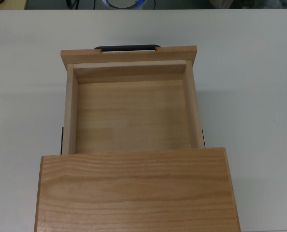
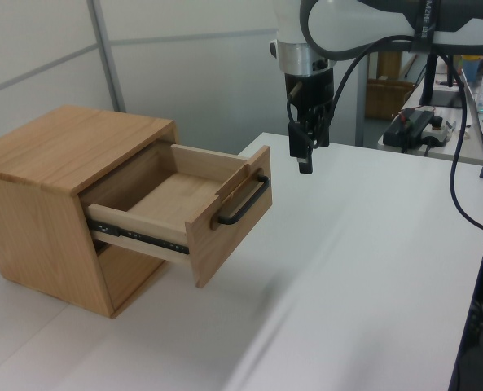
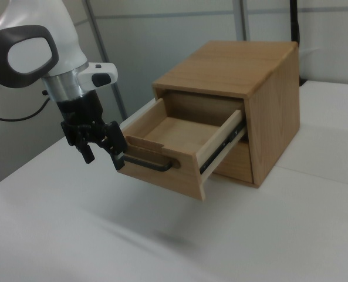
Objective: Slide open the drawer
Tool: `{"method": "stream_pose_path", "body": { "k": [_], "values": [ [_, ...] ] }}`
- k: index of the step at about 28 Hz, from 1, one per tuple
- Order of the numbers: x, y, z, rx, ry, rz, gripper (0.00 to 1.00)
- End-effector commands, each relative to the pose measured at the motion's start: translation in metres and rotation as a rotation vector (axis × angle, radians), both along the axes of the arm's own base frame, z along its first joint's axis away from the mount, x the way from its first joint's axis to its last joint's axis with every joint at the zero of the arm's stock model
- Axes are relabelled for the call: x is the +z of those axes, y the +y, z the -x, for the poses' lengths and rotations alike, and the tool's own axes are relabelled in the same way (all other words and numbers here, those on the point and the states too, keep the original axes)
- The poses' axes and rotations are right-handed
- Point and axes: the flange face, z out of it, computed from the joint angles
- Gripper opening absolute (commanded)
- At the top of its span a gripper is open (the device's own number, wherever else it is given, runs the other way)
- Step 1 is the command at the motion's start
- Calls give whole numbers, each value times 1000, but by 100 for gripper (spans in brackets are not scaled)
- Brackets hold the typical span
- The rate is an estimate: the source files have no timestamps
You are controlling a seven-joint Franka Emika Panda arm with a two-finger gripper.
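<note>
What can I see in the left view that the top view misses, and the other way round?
Only the left view shows the arm's gripper, hanging above the table beyond the handle and clear of it, plus the black rail along the drawer's side. Only the top view looks straight down onto the drawer's whole bare floor. Both show the drawer pulled out of the cabinet and holding nothing.

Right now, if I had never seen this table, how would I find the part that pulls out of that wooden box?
On the white table stands a light wooden cabinet with bold grain on top. Sticking out of its front on metal rails is the drawer, a shallow, empty wooden tray. Only it has a wider front panel with a thin black bar handle.
</note>
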Motion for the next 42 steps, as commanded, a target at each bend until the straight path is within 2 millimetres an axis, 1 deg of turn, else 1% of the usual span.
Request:
{"method": "stream_pose_path", "body": {
  "k": [1,20,26,29,39,42],
  "values": [
    [3,0,0,6,26,-10,100],
    [7,-3,1,6,19,-12,100],
    [8,-1,1,11,18,-11,100],
    [13,-1,1,9,7,-15,100],
    [12,2,1,11,7,-19,100],
    [15,3,0,12,1,-21,100]
  ]
}}
